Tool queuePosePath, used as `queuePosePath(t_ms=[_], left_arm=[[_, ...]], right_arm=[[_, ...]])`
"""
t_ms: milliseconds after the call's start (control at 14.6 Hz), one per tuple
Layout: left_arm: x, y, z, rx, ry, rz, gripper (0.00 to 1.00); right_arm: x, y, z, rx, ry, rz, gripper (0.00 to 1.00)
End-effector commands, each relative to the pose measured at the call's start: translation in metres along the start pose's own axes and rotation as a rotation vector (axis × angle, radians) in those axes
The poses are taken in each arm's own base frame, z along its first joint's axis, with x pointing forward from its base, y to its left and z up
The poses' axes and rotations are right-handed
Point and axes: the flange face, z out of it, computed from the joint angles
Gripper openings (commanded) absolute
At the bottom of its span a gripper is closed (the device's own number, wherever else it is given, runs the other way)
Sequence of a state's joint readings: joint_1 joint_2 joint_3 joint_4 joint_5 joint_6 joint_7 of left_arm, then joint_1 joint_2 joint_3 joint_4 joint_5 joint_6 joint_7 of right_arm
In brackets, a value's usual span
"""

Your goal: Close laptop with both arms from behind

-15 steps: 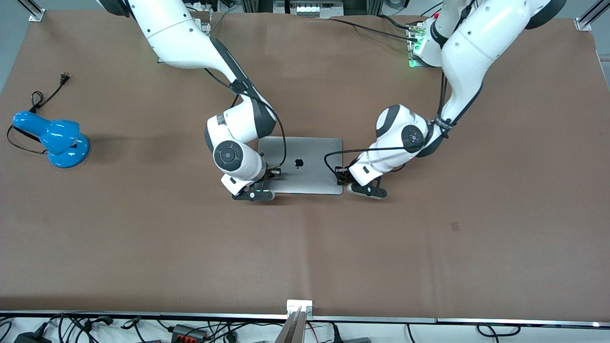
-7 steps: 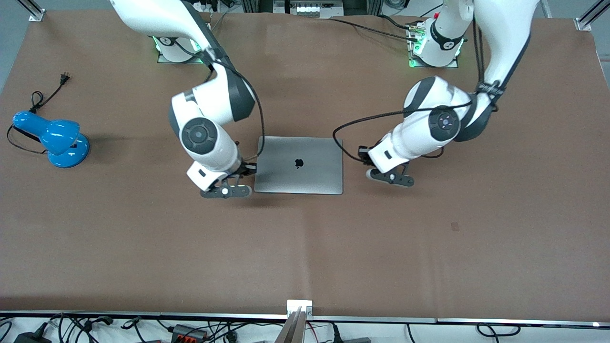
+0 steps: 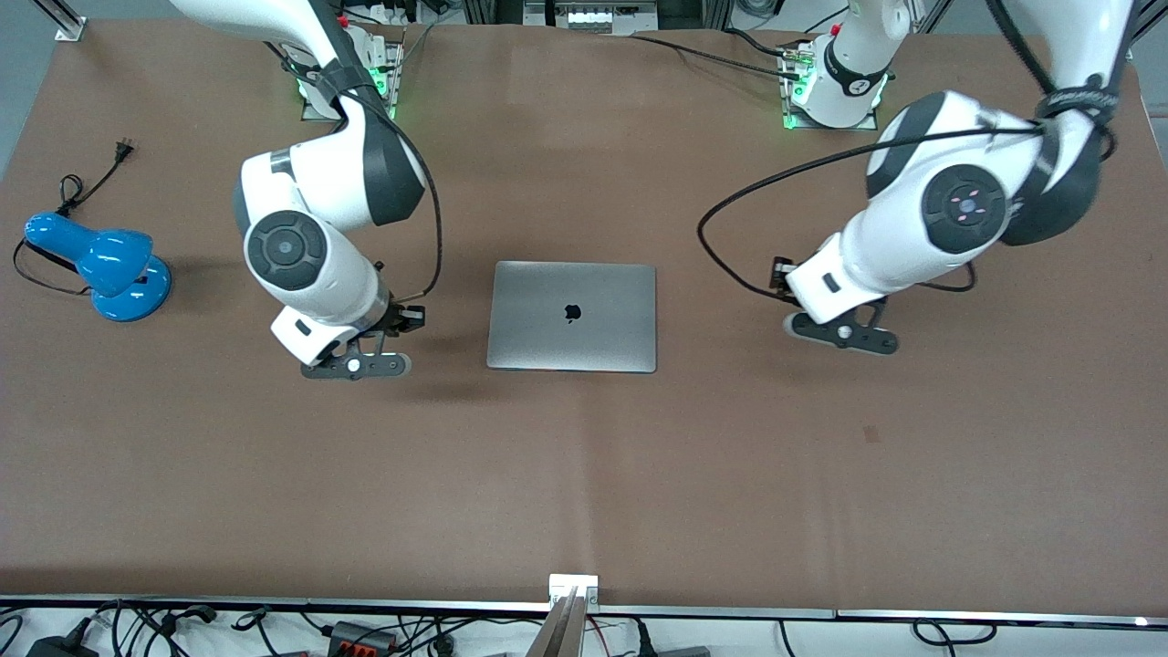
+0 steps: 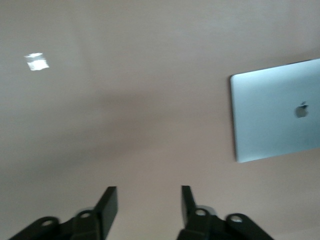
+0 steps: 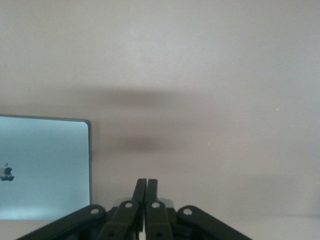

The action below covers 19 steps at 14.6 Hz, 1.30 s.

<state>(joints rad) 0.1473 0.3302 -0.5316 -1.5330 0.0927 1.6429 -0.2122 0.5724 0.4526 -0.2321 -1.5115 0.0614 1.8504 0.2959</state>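
The laptop (image 3: 572, 316) lies shut and flat at the middle of the brown table (image 3: 584, 474), apple logo up. Toward the right arm's end stands a blue desk lamp (image 3: 100, 263). The right gripper (image 3: 358, 365) hangs over bare table beside the laptop, fingers pressed together. The left gripper (image 3: 844, 334) hangs over bare table toward the left arm's end, fingers spread, nothing between them.

Left gripper (image 3: 841, 334) hangs with fingers parted; right gripper (image 3: 358, 366) pressed closed.
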Motion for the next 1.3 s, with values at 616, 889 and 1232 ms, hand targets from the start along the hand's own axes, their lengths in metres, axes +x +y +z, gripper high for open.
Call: queuePosePath(t_ms=[616, 889, 1232], left_arm=[[-0.049, -0.139, -0.119, 0.065, 0.086, -0.284, 1.00], [-0.088, -0.136, -0.109, 0.075, 0.165, -0.279, 1.00], [-0.105, -0.136, -0.104, -0.028, 0.176, -0.237, 1.00]], right_arm=[[0.000, 0.126, -0.147, 0.007, 0.126, 0.111, 1.00], [0.005, 0.209, -0.165, 0.094, 0.150, 0.151, 1.00], [-0.011, 0.269, -0.186, 0.105, 0.191, 0.093, 1.00]])
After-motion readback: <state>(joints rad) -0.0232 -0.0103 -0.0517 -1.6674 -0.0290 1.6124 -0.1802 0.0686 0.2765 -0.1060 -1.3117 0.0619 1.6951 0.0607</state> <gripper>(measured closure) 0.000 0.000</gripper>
